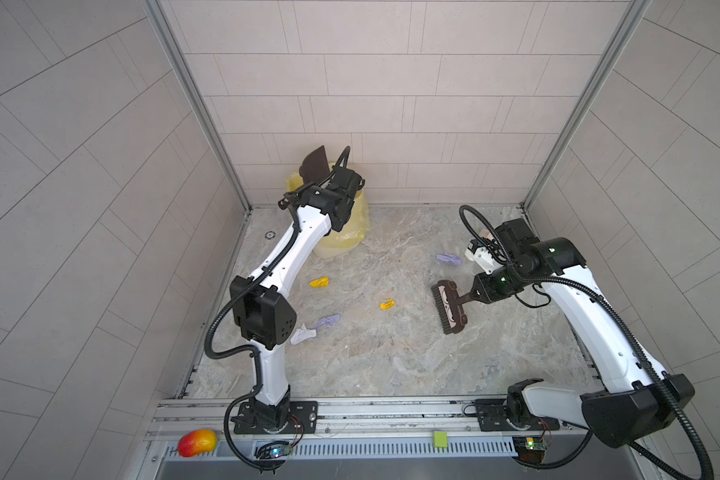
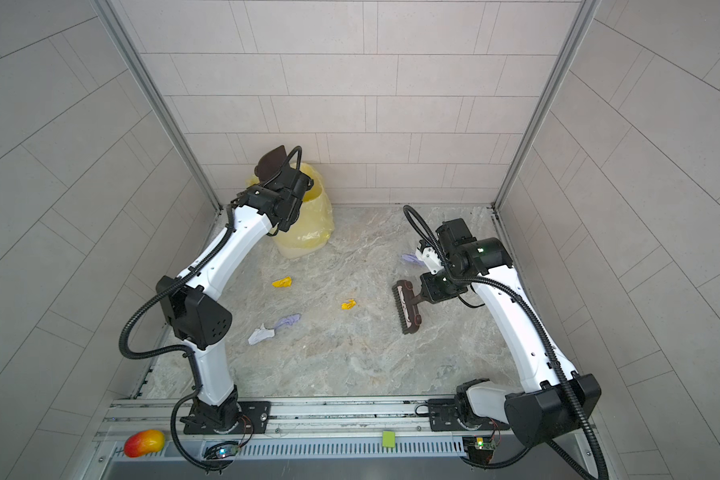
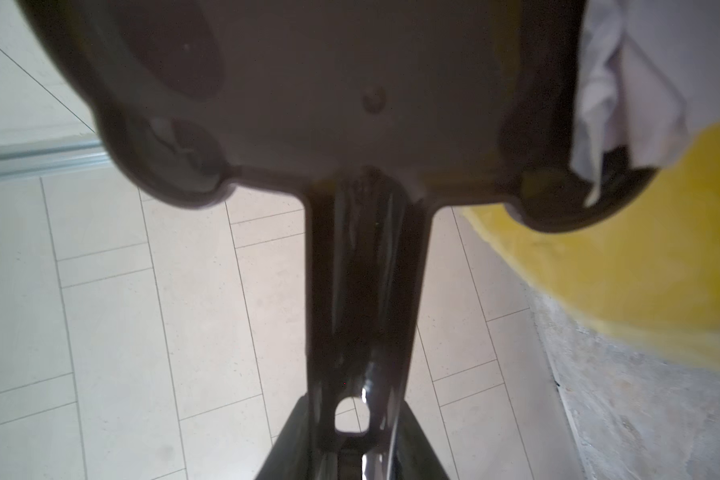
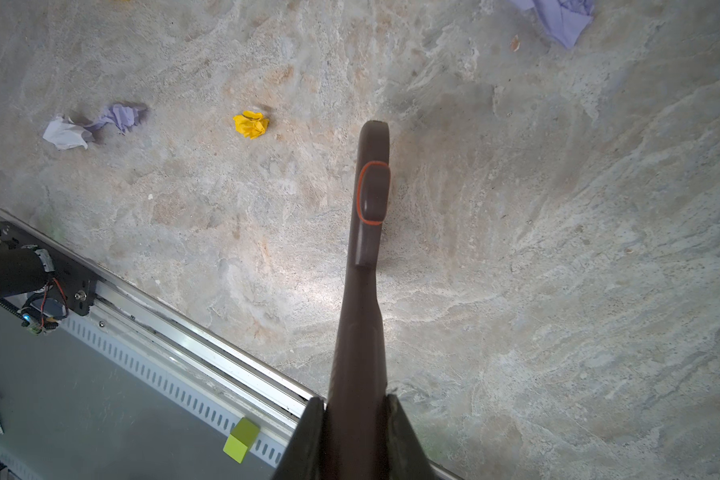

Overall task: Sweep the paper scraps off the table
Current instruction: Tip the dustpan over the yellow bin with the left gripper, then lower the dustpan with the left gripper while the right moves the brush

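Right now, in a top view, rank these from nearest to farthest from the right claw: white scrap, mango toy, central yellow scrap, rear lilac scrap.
1. Rear lilac scrap, close to the right claw, towards the back.
2. Central yellow scrap, in the middle.
3. White scrap, left side.
4. Mango toy, front left, farthest.

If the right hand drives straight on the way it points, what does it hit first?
The brush in the right hand leads; ahead of it the right wrist view shows only bare table. A yellow scrap lies to one side, a lilac scrap to the other. Depth is unclear.
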### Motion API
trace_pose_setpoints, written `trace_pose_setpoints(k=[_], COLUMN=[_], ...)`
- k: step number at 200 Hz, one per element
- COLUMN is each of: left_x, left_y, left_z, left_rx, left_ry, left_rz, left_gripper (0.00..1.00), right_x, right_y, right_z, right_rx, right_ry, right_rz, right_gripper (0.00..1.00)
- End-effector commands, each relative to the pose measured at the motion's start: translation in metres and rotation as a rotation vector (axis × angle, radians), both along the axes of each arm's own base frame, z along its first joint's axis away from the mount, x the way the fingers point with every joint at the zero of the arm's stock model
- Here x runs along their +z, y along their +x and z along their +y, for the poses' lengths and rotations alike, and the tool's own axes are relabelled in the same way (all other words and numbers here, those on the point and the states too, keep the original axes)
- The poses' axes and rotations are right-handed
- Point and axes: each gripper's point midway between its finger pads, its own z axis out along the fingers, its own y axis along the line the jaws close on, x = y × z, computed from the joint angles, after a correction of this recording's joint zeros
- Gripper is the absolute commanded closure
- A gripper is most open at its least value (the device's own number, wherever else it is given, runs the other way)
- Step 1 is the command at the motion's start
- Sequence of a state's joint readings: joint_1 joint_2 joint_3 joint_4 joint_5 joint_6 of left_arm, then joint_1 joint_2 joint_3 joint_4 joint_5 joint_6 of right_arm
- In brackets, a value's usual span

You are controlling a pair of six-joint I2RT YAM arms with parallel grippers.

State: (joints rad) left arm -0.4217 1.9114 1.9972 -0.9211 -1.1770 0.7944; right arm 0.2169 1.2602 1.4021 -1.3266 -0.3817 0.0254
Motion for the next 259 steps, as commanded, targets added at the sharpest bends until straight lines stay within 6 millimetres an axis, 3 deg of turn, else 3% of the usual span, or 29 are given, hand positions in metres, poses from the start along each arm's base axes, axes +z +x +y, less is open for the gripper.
trace_pose_setpoints(k=[1,100,157,198,259], left_x=[0.043,0.055,0.069,0.065,-0.020], left_y=[-0.001,-0.021,-0.039,-0.061,-0.102], left_z=[-0.005,0.007,0.007,-0.030,-0.109], left_rx=[-0.015,0.009,0.003,-0.084,-0.162], left_ry=[0.102,0.120,-0.020,-0.277,-0.663], left_rz=[-0.077,-0.109,-0.215,-0.261,-0.089], left_gripper=[1.00,1.00,1.00,1.00,1.00], right_x=[0.013,0.017,0.026,0.042,0.083], right_y=[-0.006,-0.006,0.003,0.029,0.089], right_z=[-0.002,0.000,-0.012,-0.037,-0.054], right_rx=[0.010,0.012,0.010,-0.010,-0.012], right_ry=[0.007,0.023,-0.056,-0.218,-0.388], right_rz=[-0.038,-0.059,-0.124,-0.233,-0.479], right_gripper=[1.00,1.00,1.00,1.00,1.00])
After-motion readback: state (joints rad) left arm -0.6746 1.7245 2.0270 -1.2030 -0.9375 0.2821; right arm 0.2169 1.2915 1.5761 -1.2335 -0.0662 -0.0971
